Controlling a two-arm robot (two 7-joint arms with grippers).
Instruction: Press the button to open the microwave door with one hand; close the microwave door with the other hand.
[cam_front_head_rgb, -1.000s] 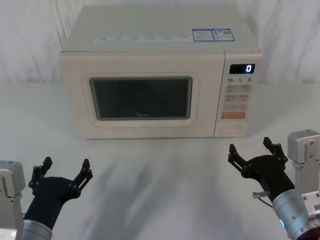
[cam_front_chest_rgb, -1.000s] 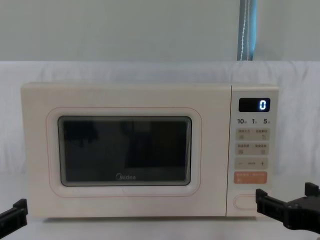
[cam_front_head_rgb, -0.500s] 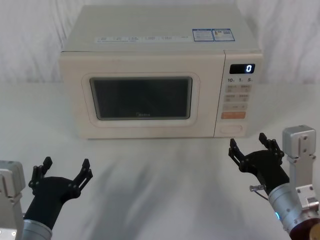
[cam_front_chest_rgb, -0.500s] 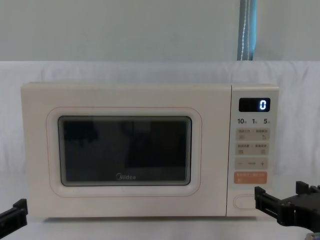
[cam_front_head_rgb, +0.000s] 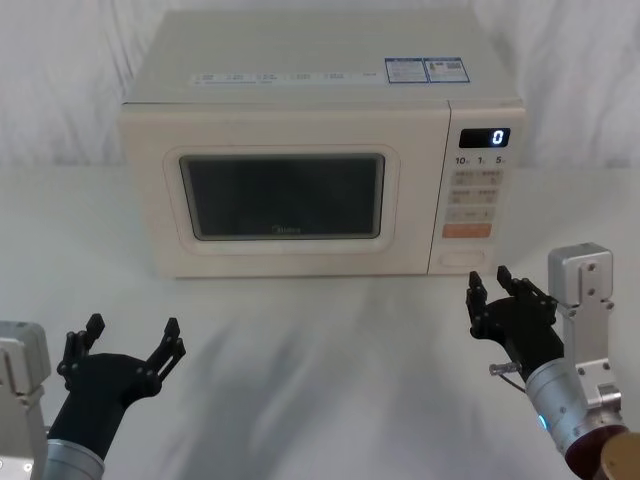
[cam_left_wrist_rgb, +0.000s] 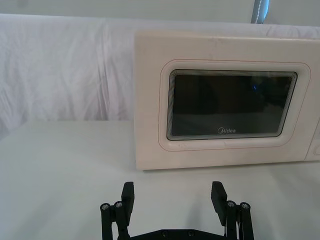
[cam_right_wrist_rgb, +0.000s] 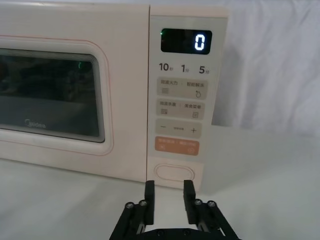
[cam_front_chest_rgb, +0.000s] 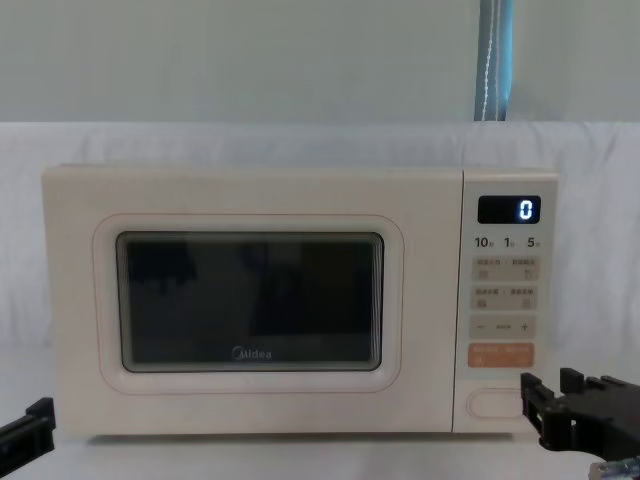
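Observation:
The cream microwave stands at the back of the table with its door shut and the display showing "0". The wide oval button sits at the bottom of the control panel, below the orange key. My right gripper hovers just in front of and slightly right of that button, apart from it. In the right wrist view the button lies straight ahead of the right gripper, whose fingers stand a narrow gap apart with nothing between them. My left gripper rests wide open near the table's front left.
White cloth covers the table and hangs as a backdrop behind the oven. Bare tabletop lies between the two grippers and in front of the door. A blue-grey pole rises behind the backdrop.
The right gripper has shifted left and forward toward the control panel's lower end, and its fingers have drawn closer together. The left gripper and the door have not moved.

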